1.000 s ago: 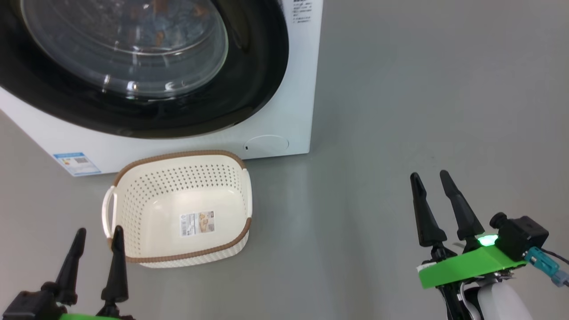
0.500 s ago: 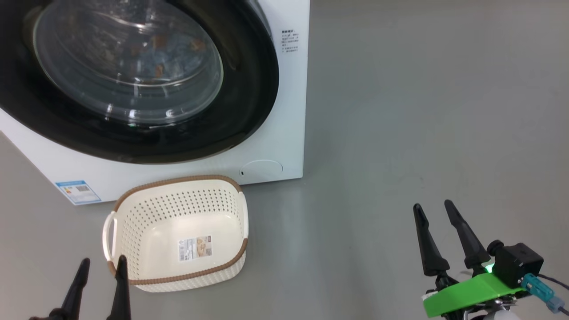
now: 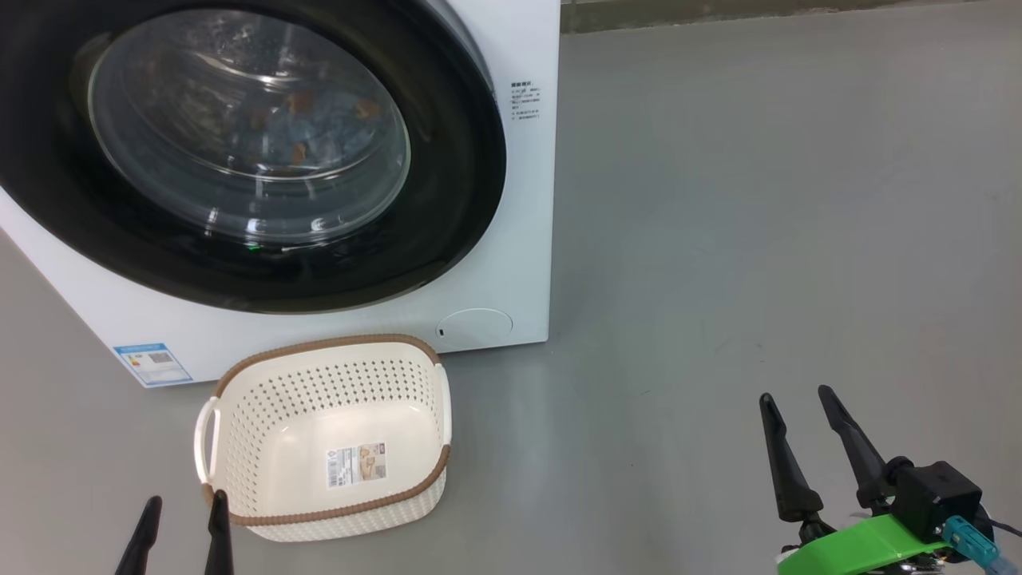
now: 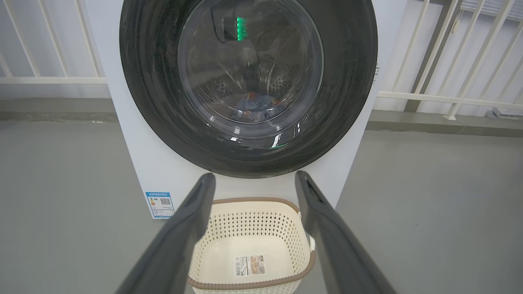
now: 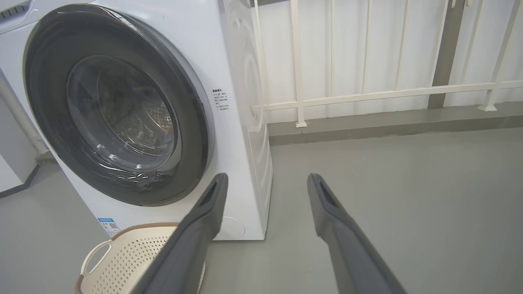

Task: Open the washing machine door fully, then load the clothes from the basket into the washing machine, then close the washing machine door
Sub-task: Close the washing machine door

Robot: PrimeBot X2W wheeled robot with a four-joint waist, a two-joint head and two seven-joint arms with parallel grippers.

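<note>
Inside the drum point(image 4: 222, 87), behind the shut washing machine door point(image 3: 455, 176), lie the soft, light clothes point(image 4: 253, 108), likely easy to pinch anywhere, while the left gripper point(image 3: 185, 503) and right gripper point(image 3: 795, 399) have their fingers spread apart, holding nothing.

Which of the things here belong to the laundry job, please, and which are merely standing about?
Part of the job: washing machine; its door; clothes behind the glass; empty basket.
Just there: white railing; blue label sticker; round cover.
</note>
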